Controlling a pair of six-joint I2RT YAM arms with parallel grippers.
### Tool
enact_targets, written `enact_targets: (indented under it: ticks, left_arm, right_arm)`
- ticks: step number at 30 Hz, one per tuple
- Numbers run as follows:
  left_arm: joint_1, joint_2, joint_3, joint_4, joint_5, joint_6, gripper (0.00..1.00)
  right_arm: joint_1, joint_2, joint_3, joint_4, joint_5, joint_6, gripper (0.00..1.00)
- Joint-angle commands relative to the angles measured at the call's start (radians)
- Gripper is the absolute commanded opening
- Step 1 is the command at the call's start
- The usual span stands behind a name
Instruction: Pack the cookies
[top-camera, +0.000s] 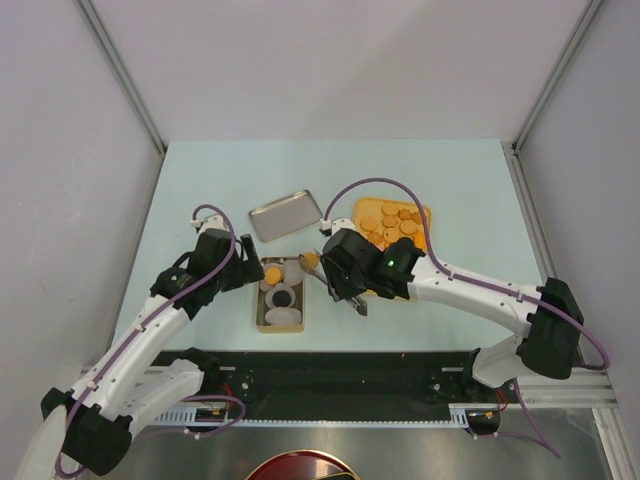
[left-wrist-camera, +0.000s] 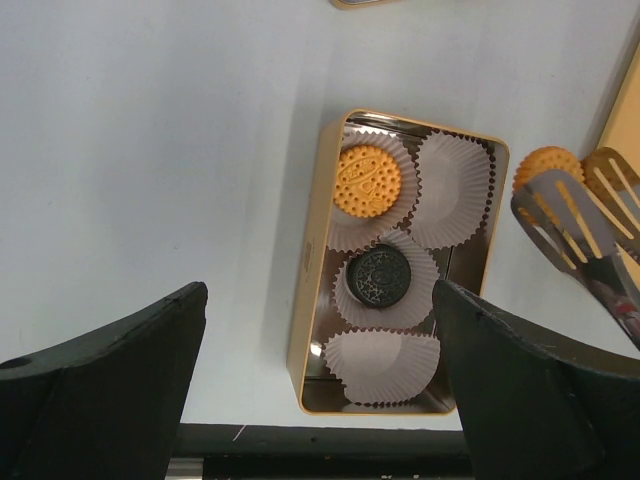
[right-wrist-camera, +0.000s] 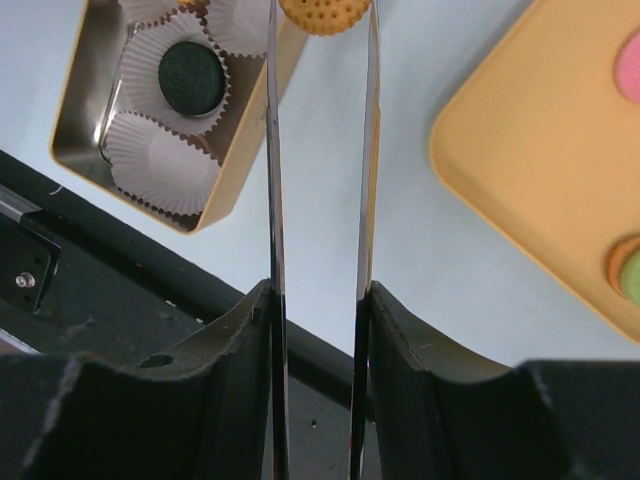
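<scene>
Cookie (right-wrist-camera: 325, 12) between tongs (right-wrist-camera: 272, 150), all views

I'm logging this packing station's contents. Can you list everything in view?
Tin: one, gold, mid-table.
Paper cups: four, white, in the tin.
Cupped cookies: two, orange and black, in the tin.
Held cookie: one, orange, between the tongs.
Tongs: one, metal, right of tin.
Orange tray: one, right of tin.
Tray cookies: several, mostly orange, on that tray.
Silver tray: one, behind tin.
Table: one, pale blue.
Left arm: jaws open, beside tin.
Right arm: jaws shut on tongs.
</scene>
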Motion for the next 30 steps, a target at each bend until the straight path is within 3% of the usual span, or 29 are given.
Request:
enact_targets:
  ticks: [1, 30]
  left_arm:
    - [-0.006, -0.012, -0.005, 0.008, -0.015, -0.007, 1.0]
    - [-0.006, -0.012, -0.003, 0.01, -0.02, -0.008, 1.0]
  right_arm:
    - [0.025, 0.032, 0.087, 0.081, -0.024, -0.027, 0.34]
    - [0.298, 0.012, 0.067, -0.042, 0.029, 0.07, 0.32]
